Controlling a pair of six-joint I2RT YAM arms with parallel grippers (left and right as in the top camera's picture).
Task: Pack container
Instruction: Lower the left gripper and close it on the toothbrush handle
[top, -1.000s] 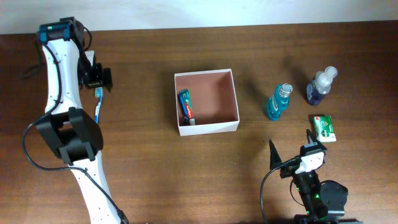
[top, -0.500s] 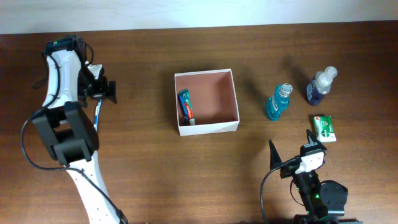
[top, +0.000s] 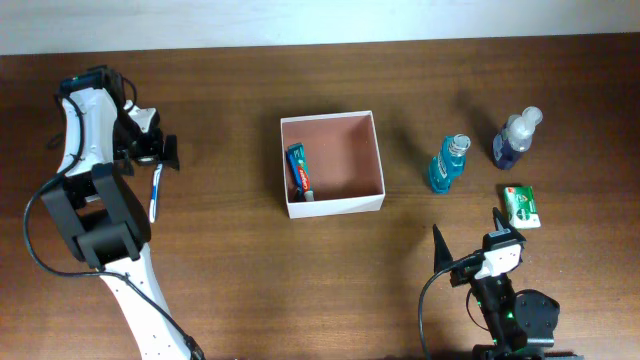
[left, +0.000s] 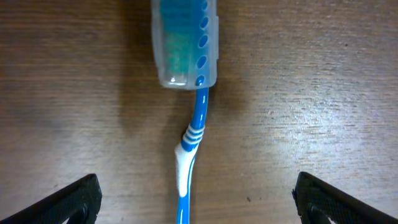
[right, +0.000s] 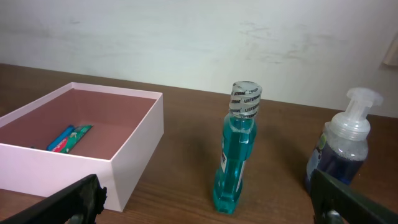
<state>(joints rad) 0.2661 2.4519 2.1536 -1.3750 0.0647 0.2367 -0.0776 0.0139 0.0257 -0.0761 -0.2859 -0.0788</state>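
From overhead, the container (top: 366, 201) sits near the middle of the wooden table (top: 240, 280), a white-walled square box with a pinkish-brown floor, and a toothpaste tube (top: 299, 172) lies along its left inner wall. Well to its left, the left gripper (top: 161, 150) hangs over the top end of a blue and white toothbrush (top: 154, 190) that lies flat on the wood. To the right of the box stand a teal mouthwash bottle (top: 449, 163) and a dark blue pump bottle (top: 515, 138), with a small green box (top: 521, 205) lying just below them. The right gripper (top: 467, 232) is near the table's lower right, its two dark fingers spread apart and holding nothing. The left wrist camera looks straight down on the toothbrush: its clear cap covers the bristles at the top, the handle runs down the centre, and the black fingertips (left: 78, 199) stand wide apart on either side without touching it. The right wrist camera shows the box at the left with the tube inside, the two bottles upright to the right, and its own fingertips far apart at the bottom corners.
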